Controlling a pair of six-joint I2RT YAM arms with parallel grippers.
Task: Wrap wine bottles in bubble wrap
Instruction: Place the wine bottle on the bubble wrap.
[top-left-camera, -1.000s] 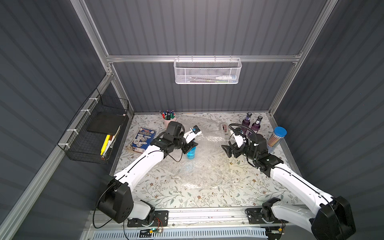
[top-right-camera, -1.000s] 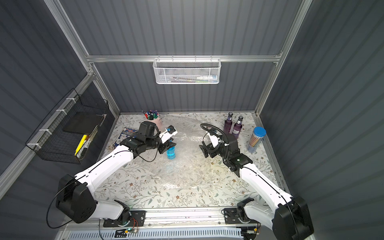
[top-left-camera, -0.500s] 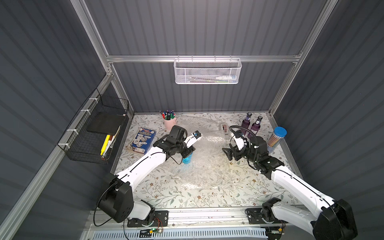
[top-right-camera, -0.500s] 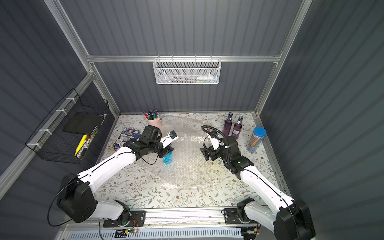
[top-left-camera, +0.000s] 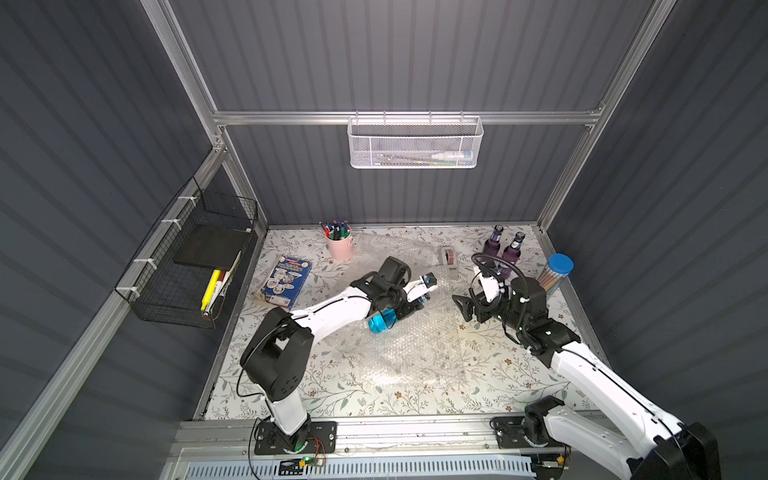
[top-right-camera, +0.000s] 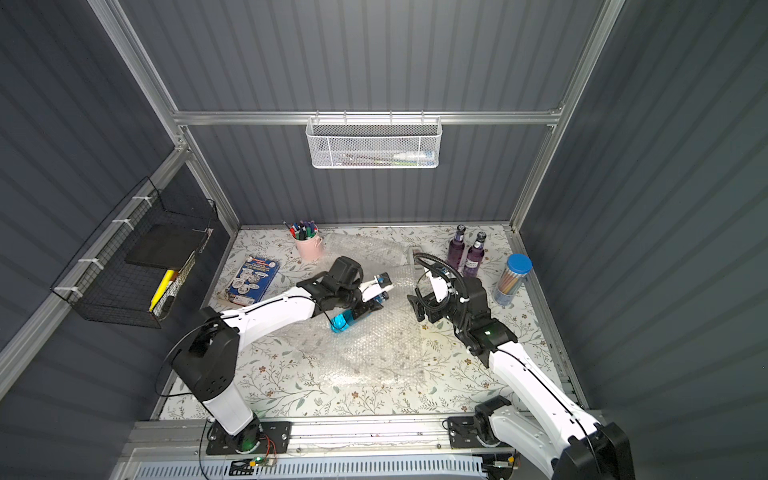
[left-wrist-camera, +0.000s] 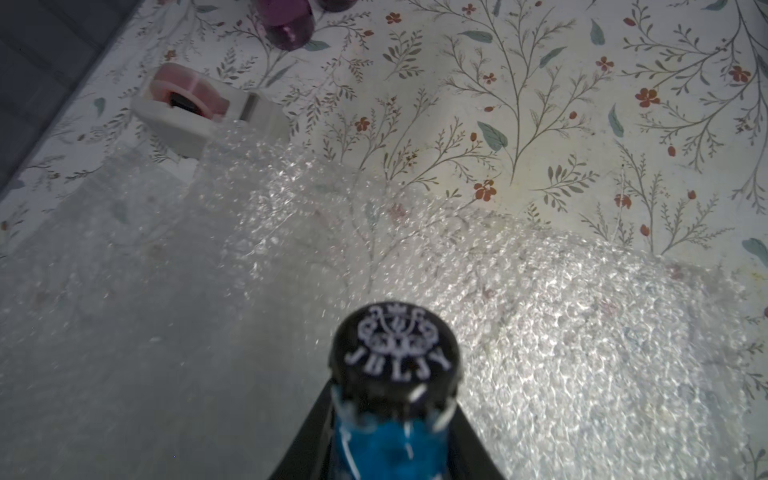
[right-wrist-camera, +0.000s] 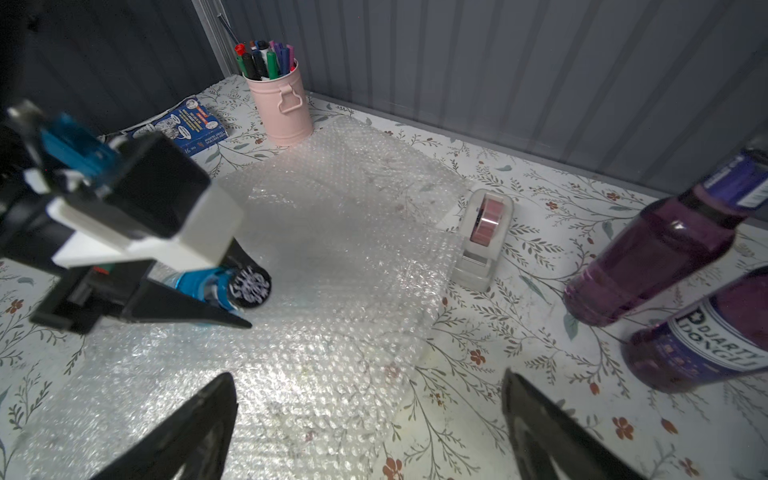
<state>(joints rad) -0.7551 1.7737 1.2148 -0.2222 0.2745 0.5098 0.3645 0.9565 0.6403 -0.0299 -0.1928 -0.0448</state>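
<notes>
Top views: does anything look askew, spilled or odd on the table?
Only the blue bottle: it is tipped nearly flat over the bubble wrap, its neck in the left gripper, while the purple bottles stand upright. Nothing looks spilled.

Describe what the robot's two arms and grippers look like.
The left arm and right arm have white shells, black joints and black bases. The left gripper and right gripper have tapered black fingers on white mounts. A black cable loops over the right wrist.

blue bottle (left-wrist-camera: 395, 374): body cut off by wrist view's edge | purple bottles (right-wrist-camera: 648, 253): tops cropped
</notes>
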